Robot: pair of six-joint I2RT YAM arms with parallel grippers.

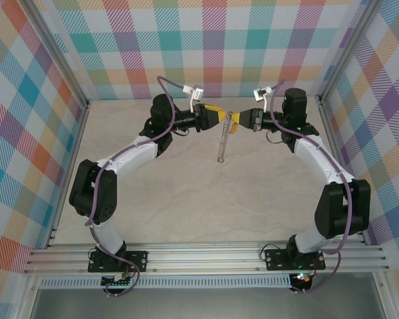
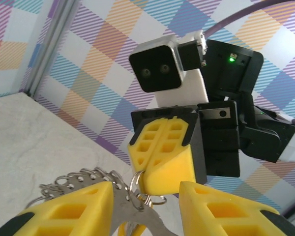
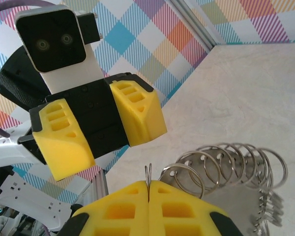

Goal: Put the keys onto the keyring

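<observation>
**Two of Most Things, One Ring**

There were two arms at the one counter [image 1: 186,206]: the left arm [image 1: 130,156] and the right arm [image 1: 322,163]. Each ended in a single tool, so two in all, the left tool [image 1: 223,115] and the right tool [image 1: 235,122]. Each tool had two yellow fingers [image 3: 64,142], four altogether. Each wrist carried one camera [image 3: 54,42], two in total, and each camera showed two round lenses. Between the tools hung one keyring [image 1: 221,147]. Its silvery wire loops [image 3: 221,164] overlapped too much for a sure count. I made out at least six in a row, with more bunched below.
</observation>
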